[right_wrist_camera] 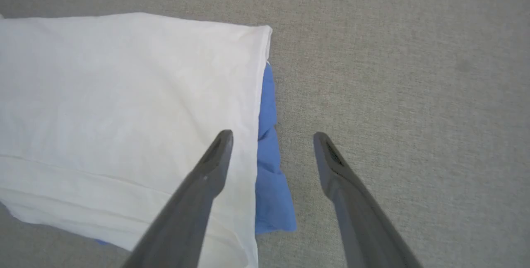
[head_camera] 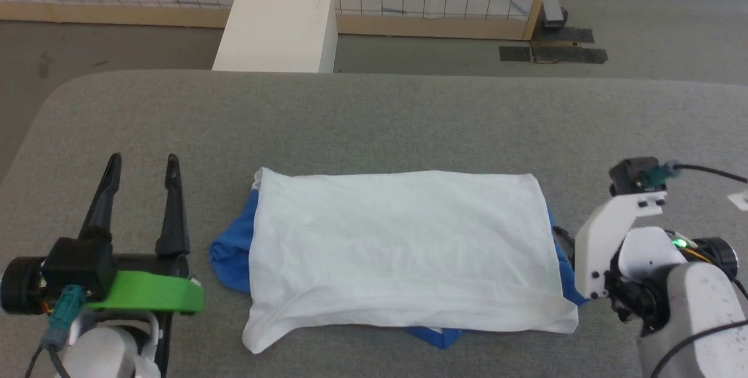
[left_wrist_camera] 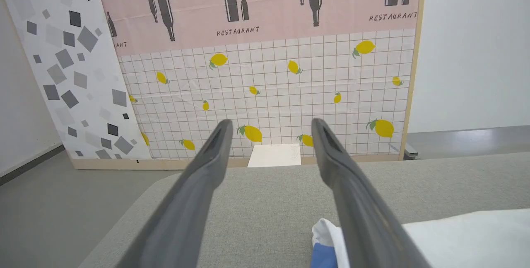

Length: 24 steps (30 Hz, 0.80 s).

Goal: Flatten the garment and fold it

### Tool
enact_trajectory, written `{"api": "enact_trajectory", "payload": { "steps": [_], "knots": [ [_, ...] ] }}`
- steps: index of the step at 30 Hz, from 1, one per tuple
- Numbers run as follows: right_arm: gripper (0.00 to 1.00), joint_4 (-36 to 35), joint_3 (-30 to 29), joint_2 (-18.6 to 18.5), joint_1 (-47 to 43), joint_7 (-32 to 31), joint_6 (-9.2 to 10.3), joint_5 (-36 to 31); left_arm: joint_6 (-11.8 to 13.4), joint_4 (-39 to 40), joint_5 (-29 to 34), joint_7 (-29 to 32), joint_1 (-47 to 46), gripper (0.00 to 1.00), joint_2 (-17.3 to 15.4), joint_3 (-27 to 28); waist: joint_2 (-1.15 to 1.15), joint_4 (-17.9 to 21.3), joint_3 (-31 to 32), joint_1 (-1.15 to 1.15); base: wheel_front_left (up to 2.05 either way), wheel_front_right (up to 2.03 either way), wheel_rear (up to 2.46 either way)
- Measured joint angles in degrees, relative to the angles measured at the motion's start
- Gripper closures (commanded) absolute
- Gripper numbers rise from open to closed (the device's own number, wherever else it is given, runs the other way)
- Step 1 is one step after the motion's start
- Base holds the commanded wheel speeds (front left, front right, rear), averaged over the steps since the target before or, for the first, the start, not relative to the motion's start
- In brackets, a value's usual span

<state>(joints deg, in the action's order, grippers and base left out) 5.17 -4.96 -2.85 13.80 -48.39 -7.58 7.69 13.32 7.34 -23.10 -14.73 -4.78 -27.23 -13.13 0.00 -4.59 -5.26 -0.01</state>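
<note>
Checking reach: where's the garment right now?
Head view: the garment lies centre front on the grey surface, between the left gripper and right gripper.

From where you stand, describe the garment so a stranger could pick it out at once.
Find the broad grey table. On its near middle, between the left pincer and the right pincer, lies the garment, folded into a flat white rectangle. Royal-blue fabric peeking from its left, right and near edges sets it apart from the grey surface around it.

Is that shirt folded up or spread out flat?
Folded. The garment lies as a white rectangle, with blue fabric peeking from under its edges.
</note>
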Motion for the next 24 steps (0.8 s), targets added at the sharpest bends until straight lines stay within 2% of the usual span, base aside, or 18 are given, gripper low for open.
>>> {"api": "enact_trajectory", "payload": {
  "steps": [4,11,12,13,15,20,24],
  "knots": [
    [0.00,7.44,1.67,-0.02,5.29,-1.23,0.00,-4.36,-3.11,1.10,4.97,0.00,-0.26,0.00,3.79,1.41,0.00,-0.60,-2.26,0.00,0.00,0.00,0.00],
    [0.00,17.08,3.15,-0.05,9.23,-1.52,0.00,-5.68,-7.97,-0.09,8.02,0.00,-0.30,0.00,8.56,5.63,0.00,-1.98,-5.89,0.00,0.00,0.00,0.00],
    [0.00,18.17,3.39,-0.15,10.41,-1.55,0.00,-5.79,-9.25,-0.49,8.59,0.00,-0.30,0.00,9.81,6.56,0.00,-2.44,-6.52,0.00,0.00,0.00,0.00],
    [0.52,18.61,3.16,-0.19,10.94,-1.60,0.00,-5.75,-9.83,-0.79,8.90,0.00,-0.30,0.00,10.42,7.10,0.00,-2.70,-6.77,0.00,0.00,0.00,0.00],
    [1.00,18.89,2.83,-0.31,11.42,-1.30,0.01,-5.37,-10.88,-1.18,10.03,0.00,-0.30,0.00,11.44,7.90,0.00,-3.10,-7.05,0.00,0.00,0.00,0.00],
    [1.00,18.66,1.33,-0.77,10.92,-0.71,-0.04,-4.06,-12.94,-1.65,11.63,0.00,-0.07,0.00,13.54,10.24,0.00,-3.14,-6.20,0.00,0.00,0.00,0.00],
    [1.00,17.20,-2.74,-4.90,9.40,-2.34,-0.05,-4.92,-13.92,-1.67,12.54,0.00,0.51,0.00,14.66,12.11,0.00,-2.44,-5.09,0.01,0.00,0.00,0.00]
  ]
}}
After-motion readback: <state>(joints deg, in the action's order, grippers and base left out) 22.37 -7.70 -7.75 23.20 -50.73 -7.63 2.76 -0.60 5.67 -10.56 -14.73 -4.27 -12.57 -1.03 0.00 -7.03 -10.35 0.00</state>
